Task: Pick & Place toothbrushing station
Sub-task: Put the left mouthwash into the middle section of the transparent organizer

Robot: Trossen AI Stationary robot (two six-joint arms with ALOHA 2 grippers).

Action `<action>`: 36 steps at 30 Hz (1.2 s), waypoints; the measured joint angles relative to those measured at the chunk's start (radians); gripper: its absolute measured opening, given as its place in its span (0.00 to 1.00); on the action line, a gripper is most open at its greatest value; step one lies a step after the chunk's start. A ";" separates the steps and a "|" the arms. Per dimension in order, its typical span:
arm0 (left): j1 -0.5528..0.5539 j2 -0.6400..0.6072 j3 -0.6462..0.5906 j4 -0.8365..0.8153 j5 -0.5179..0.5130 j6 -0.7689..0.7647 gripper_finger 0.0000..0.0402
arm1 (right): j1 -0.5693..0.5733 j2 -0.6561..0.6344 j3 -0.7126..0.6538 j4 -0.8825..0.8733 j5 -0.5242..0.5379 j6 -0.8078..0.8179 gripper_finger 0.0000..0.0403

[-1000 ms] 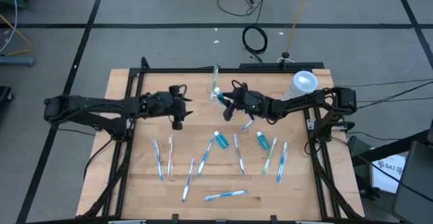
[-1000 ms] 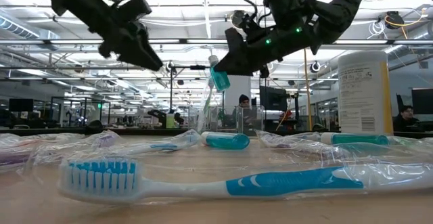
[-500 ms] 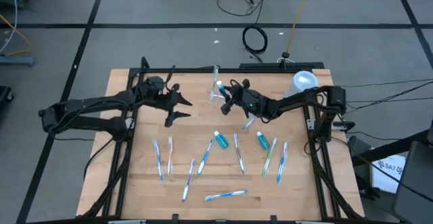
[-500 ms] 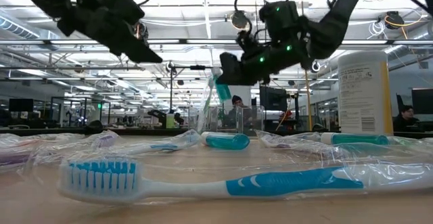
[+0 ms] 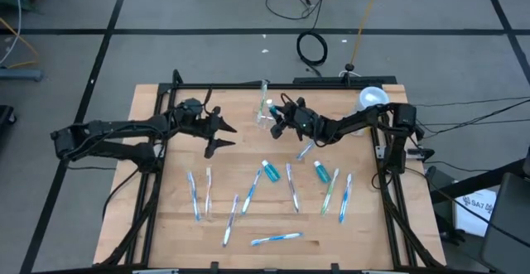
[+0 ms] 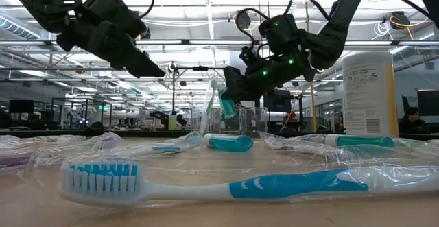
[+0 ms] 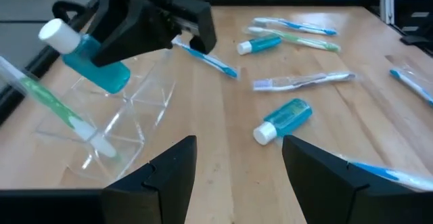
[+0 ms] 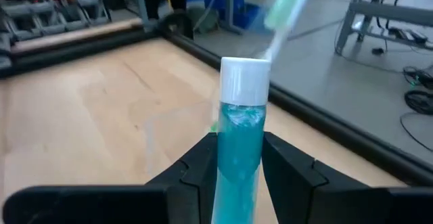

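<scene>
This is a robotics lab or a big open workshop hall, not a home. The wooden counter (image 5: 166,224) stands in a black metal frame (image 5: 145,193) on a grey concrete floor (image 5: 199,9) with dark lines and loose cables (image 5: 311,48). Behind the counter the room has long rows of ceiling lights (image 6: 185,9), glass partitions, and monitors (image 6: 277,99) with people sitting at desks far away.

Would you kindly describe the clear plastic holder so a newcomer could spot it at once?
Look along the wooden table's far edge, near its middle, just ahead of the right gripper, which holds a small bottle of blue mouthwash. The small clear plastic holder stands there. Unlike the scattered toothbrushes, it is colourless, with a green toothbrush standing inside.
</scene>
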 joint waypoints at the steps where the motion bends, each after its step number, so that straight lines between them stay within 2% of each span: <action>1: -0.004 0.000 0.000 0.009 0.000 -0.003 0.56 | 0.000 0.000 0.000 0.002 -0.001 0.003 0.25; 3: -0.007 0.000 0.000 0.051 -0.001 -0.018 0.56 | -0.001 -0.001 0.000 0.018 -0.023 -0.006 0.25; 7: -0.021 0.014 0.000 0.195 -0.003 -0.093 0.56 | 0.000 -0.001 0.000 0.043 -0.143 -0.074 0.25; 10: -0.031 0.040 0.000 0.270 -0.003 -0.101 0.56 | 0.001 -0.001 0.000 0.049 -0.181 -0.103 0.25; 15: -0.032 0.109 0.001 0.348 -0.005 -0.124 0.56 | 0.015 -0.001 0.000 0.083 -0.177 -0.167 0.25; 23: -0.031 0.264 0.001 0.512 -0.033 -0.091 0.56 | 0.063 -0.001 0.000 0.246 -0.182 -0.265 0.25; 26: -0.032 0.294 0.009 0.570 -0.033 -0.110 0.56 | 0.080 -0.001 0.000 0.301 -0.206 -0.268 0.25; 32: -0.033 0.304 0.028 0.577 -0.068 -0.118 0.56 | 0.085 -0.001 0.000 0.391 -0.363 -0.199 0.25; 36: -0.050 0.304 0.028 0.581 -0.071 -0.159 0.56 | 0.085 -0.001 0.000 0.389 -0.367 -0.152 0.25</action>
